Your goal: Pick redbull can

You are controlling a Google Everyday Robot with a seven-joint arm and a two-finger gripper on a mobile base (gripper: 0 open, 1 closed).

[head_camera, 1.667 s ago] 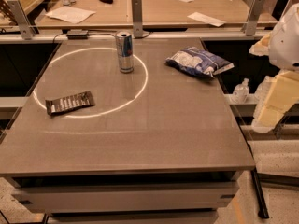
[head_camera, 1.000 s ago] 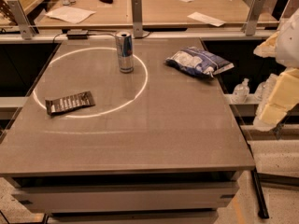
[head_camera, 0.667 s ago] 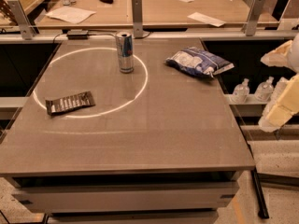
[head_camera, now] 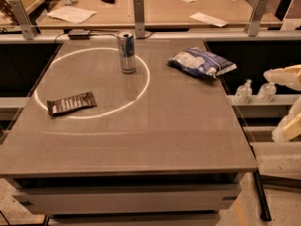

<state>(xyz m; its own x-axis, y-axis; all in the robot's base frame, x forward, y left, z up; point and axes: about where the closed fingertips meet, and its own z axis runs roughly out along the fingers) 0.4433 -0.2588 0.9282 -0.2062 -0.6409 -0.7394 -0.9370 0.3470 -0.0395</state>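
Note:
The redbull can (head_camera: 126, 52) stands upright at the far middle of the grey table (head_camera: 141, 135), on the rim of a bright ring of light. It is slim, silver and blue, with a silver top. My gripper (head_camera: 290, 105) is at the right edge of the view, off the table's right side and well away from the can. Only its cream-coloured parts show.
A blue-and-white snack bag (head_camera: 201, 62) lies at the far right of the table. A flat dark brown wrapper (head_camera: 71, 102) lies at the left. Two small bottles (head_camera: 255, 92) stand on a ledge to the right. A desk with papers (head_camera: 70, 14) sits behind.
My gripper has drifted to the right, further towards the edge of the view. The can, the bag and the wrapper have not moved.

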